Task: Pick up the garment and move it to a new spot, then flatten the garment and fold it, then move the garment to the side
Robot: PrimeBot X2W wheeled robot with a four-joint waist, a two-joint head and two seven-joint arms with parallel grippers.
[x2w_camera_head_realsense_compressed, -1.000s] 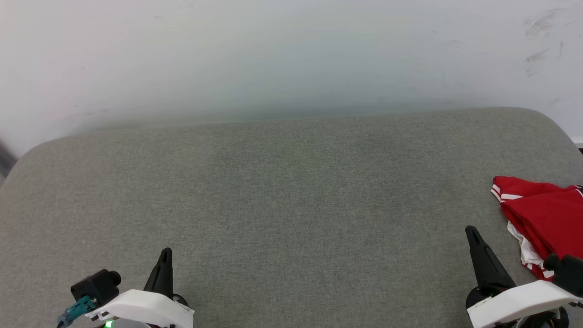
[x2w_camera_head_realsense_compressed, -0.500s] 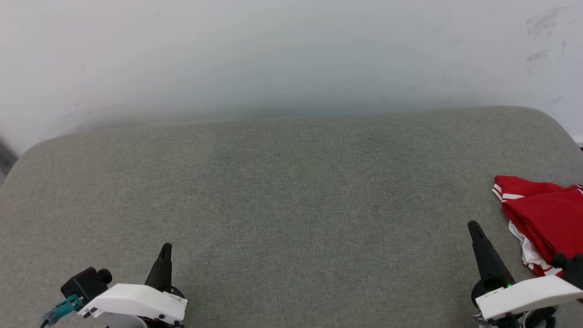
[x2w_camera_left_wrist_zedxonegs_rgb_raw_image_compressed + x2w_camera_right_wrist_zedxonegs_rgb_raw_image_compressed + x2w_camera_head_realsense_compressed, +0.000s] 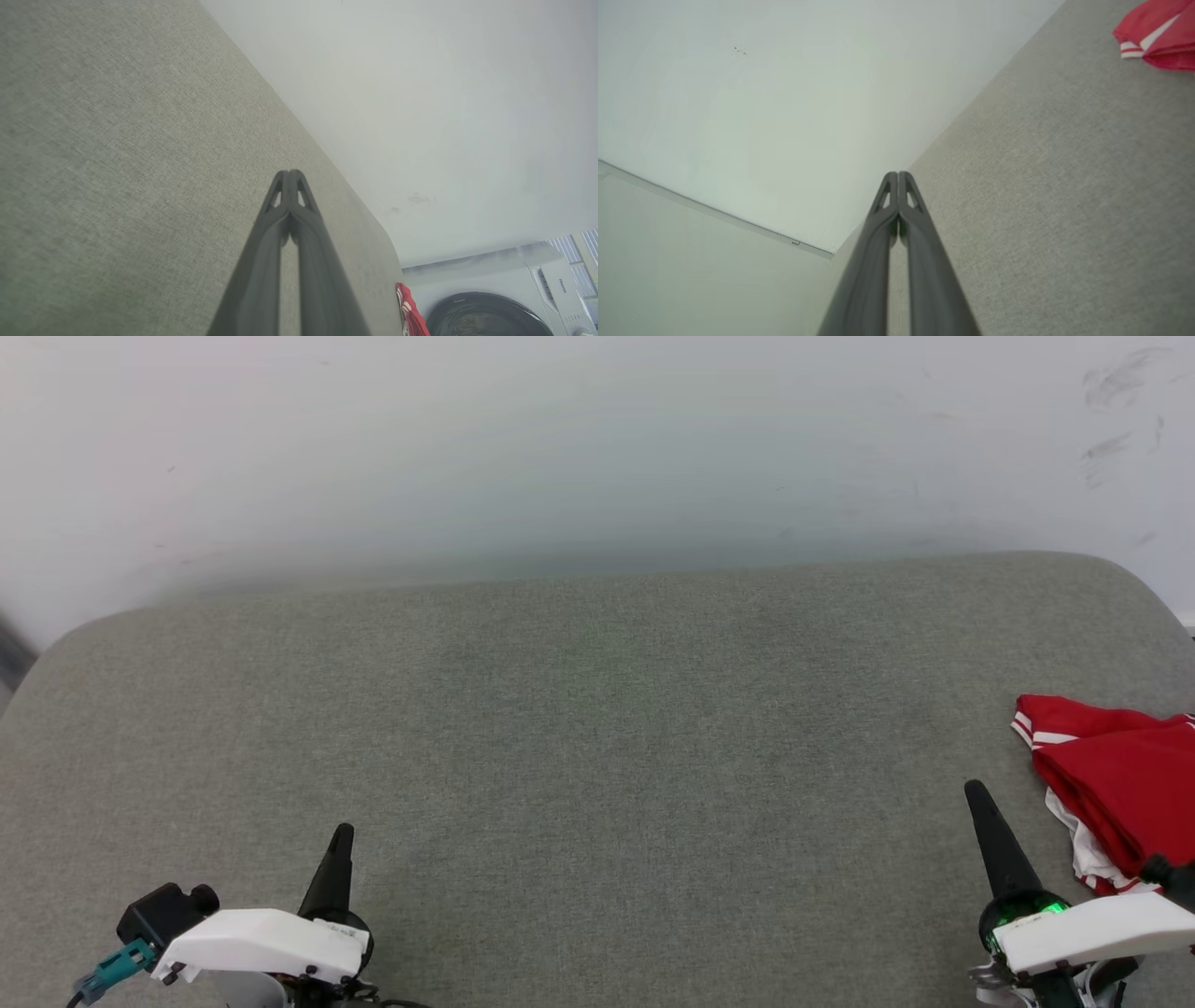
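Red and bunched, the garment (image 3: pixel 1116 770) lies at the right edge of our grey cushion (image 3: pixel 597 728), just beside our right gripper (image 3: pixel 977 795), which, like our left gripper (image 3: pixel 342 833), rests pressed together and empty, parked clear between steps, we judge.

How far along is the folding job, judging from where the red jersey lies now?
Seemingly done: the red jersey lies in layers at the right edge of the grey fabric surface, apparently folded and set aside, though part is cut off. In hand: nothing; the left gripper and right gripper are shut, empty. Left: probably nothing.
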